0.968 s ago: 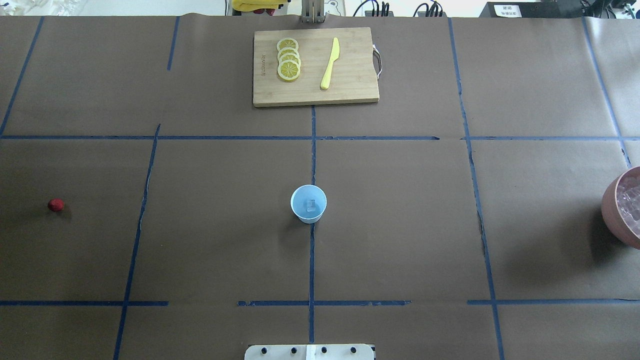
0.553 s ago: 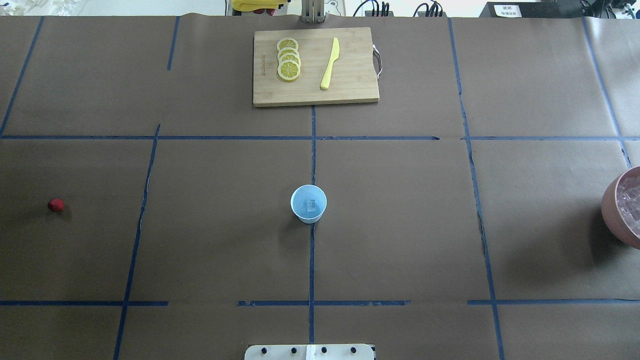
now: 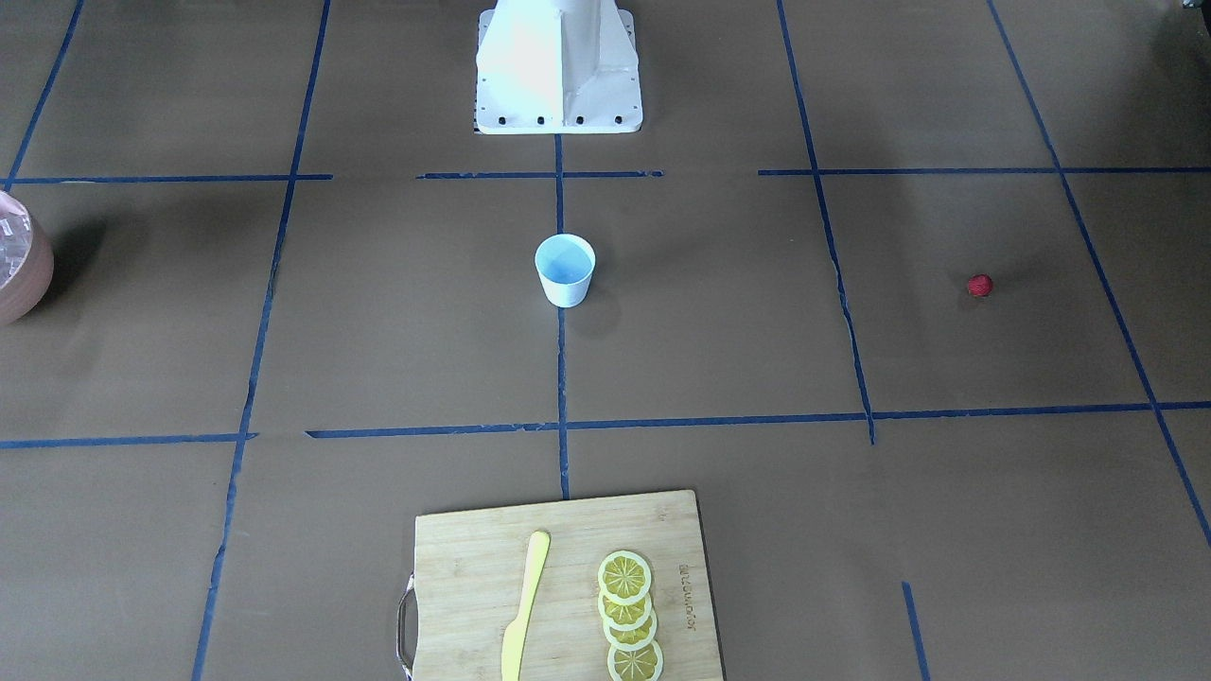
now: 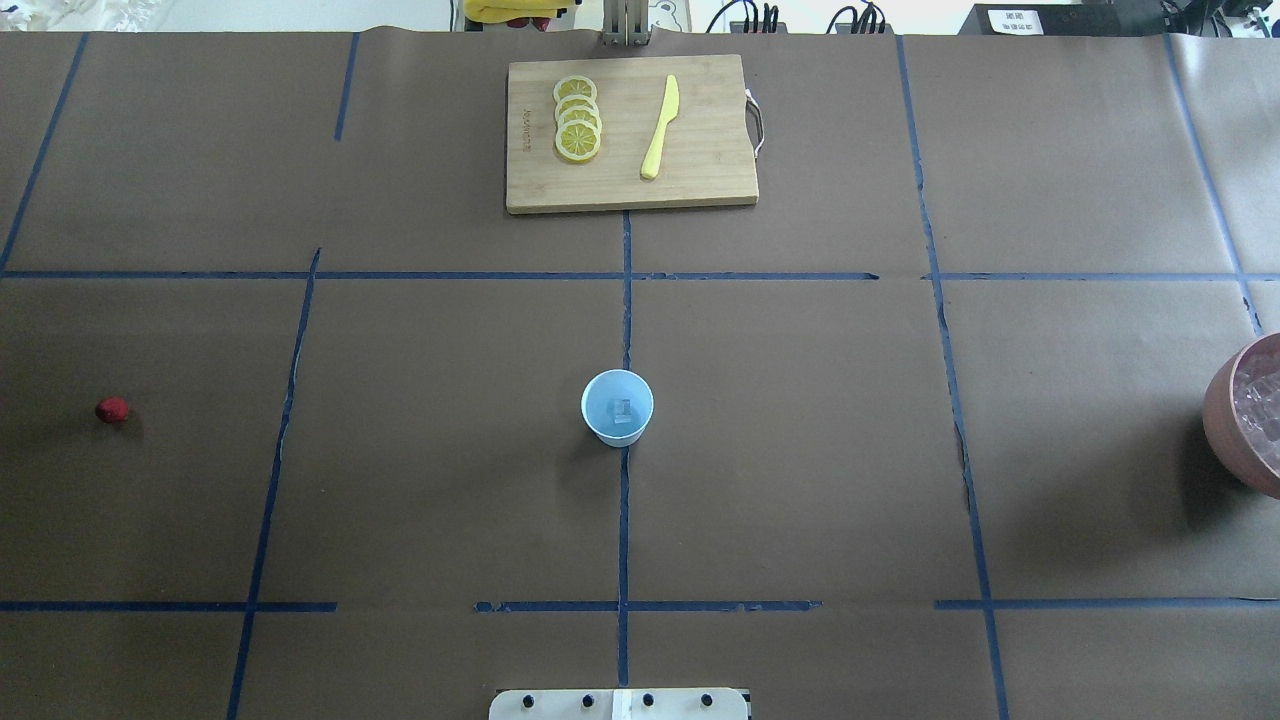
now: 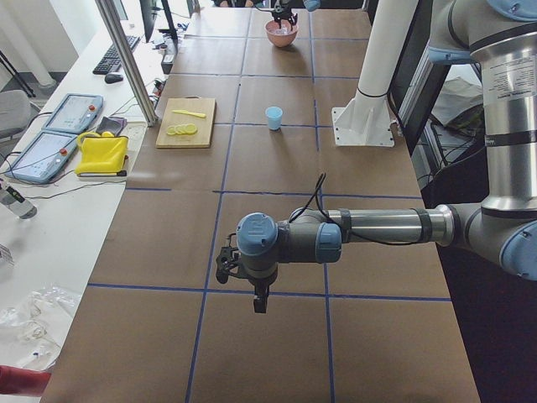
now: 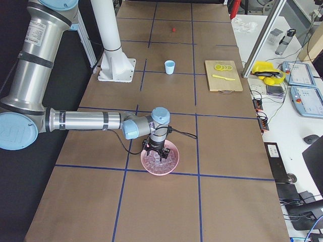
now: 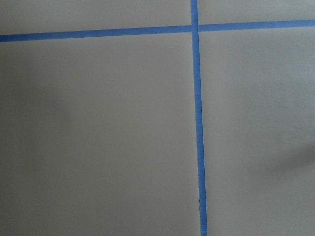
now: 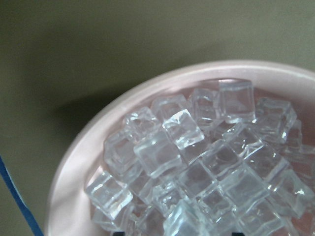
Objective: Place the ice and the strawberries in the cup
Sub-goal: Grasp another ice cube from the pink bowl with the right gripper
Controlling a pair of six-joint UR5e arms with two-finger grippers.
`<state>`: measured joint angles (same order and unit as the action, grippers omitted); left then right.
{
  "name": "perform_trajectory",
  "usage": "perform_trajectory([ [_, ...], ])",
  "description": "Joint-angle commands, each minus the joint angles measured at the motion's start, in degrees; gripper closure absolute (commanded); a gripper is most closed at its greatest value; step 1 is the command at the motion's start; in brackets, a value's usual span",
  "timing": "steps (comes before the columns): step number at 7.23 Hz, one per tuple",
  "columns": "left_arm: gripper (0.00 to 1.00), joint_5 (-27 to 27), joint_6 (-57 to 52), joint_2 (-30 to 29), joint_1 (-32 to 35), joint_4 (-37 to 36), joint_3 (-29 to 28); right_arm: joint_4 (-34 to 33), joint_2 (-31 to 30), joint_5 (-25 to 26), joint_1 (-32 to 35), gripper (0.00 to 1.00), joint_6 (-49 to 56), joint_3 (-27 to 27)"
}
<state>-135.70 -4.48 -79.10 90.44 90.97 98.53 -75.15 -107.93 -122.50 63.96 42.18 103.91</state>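
The pale-blue cup (image 4: pixel 617 407) stands upright at the table's middle with one clear ice cube (image 4: pixel 624 409) inside. A small red strawberry (image 4: pixel 112 409) lies alone on the paper far to the left. More ice (image 8: pixel 197 162) fills the pinkish bowl (image 4: pixel 1222 420) at the right edge. My right gripper (image 6: pixel 157 152) hangs just over that bowl's ice; I cannot tell whether it is open or shut. My left gripper (image 5: pixel 226 267) hovers above bare paper at the table's left end, its state unclear. Only paper and blue tape fill the left wrist view.
A wooden cutting board (image 4: pixel 700 185) at the far middle carries lemon slices (image 4: pixel 577 118) and a yellow knife (image 4: pixel 660 127). The robot's white base (image 3: pixel 558 66) sits at the near middle edge. Blue tape lines grid the brown paper.
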Motion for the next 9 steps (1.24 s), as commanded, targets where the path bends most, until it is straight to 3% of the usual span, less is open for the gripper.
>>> perform_trajectory([
  [1, 0.00, 0.00, 0.00, 0.00, 0.00, 0.00, 0.00, 0.00, 0.18, 0.07, -0.06, 0.51, 0.09, -0.03],
  [2, 0.00, 0.00, 0.00, 0.00, 0.00, 0.00, 0.00, 0.00, 0.79, -0.19, -0.06, 0.58, 0.00, 0.23],
  [4, 0.00, 0.00, 0.00, 0.00, 0.00, 0.00, 0.00, -0.08, 1.75, -0.37, 0.02, 0.85, -0.17, 0.32],
  [5, 0.00, 0.00, 0.00, 0.00, 0.00, 0.00, 0.00, -0.08, 1.76, -0.46, 0.11, 0.91, -0.26, 0.41],
  [7, 0.00, 0.00, 0.00, 0.00, 0.00, 0.00, 0.00, -0.61, 2.02, -1.42, 0.29, 0.96, -0.26, 2.16],
  [9, 0.00, 0.00, 0.00, 0.00, -0.09, 0.00, 0.00, -1.66, 2.20, -5.79, 3.09, 1.00, -1.31, 3.49],
])
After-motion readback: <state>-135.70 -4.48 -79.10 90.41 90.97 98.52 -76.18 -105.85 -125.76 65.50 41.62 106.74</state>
